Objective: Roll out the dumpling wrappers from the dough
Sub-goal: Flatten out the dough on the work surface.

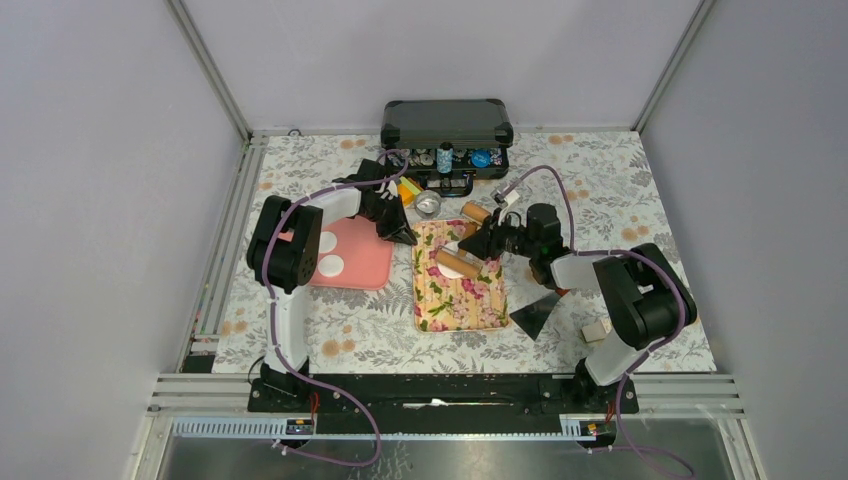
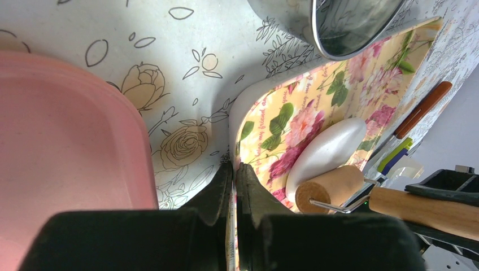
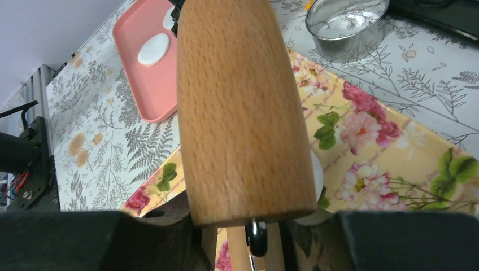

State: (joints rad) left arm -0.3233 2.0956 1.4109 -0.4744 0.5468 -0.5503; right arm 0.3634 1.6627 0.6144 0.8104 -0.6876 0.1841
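A flattened white piece of dough lies on the floral mat. The wooden roller rests across the dough, of which only an edge shows in the right wrist view. My right gripper is shut on the roller's handle. My left gripper is shut on the mat's far left edge, seen in the top view next to the tray. Two dumpling wrappers lie flat on the pink tray.
A round silver tin stands just beyond the mat. An open black case with small items is at the back. The roller's other end is up in the air. A black scraper and a small white block sit right.
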